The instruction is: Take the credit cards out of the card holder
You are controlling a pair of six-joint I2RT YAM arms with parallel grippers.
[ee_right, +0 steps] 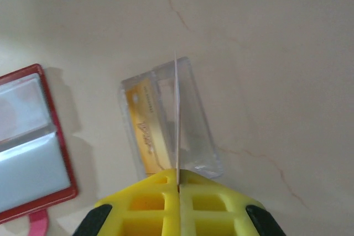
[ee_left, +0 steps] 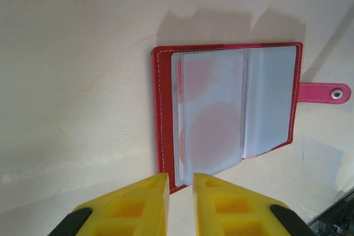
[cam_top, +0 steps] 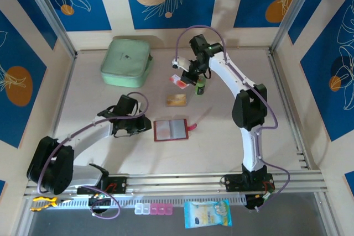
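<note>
Right end effector [ee_right: 178,178] is clamped on one credit card [cam_top: 178,82], held above a gold card [cam_top: 176,100] on the bench [cam_top: 210,153]. Card holder [ee_left: 221,109] lies open mid-bench. Left end effector [ee_left: 180,203], jaws narrowly apart and empty, sits just beside its left edge.

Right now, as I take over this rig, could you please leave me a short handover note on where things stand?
Left gripper: jaws a narrow gap apart, empty, just short of the open card holder.
Right gripper: shut on a red-and-white credit card, held above the table.
Yellowish-tan credit card: out, on the table, overlapping the clear plastic rectangle.
Done: two cards out.
Left: set down the held card. Orange shows through the sleeves, so probably more remain to pull.
</note>
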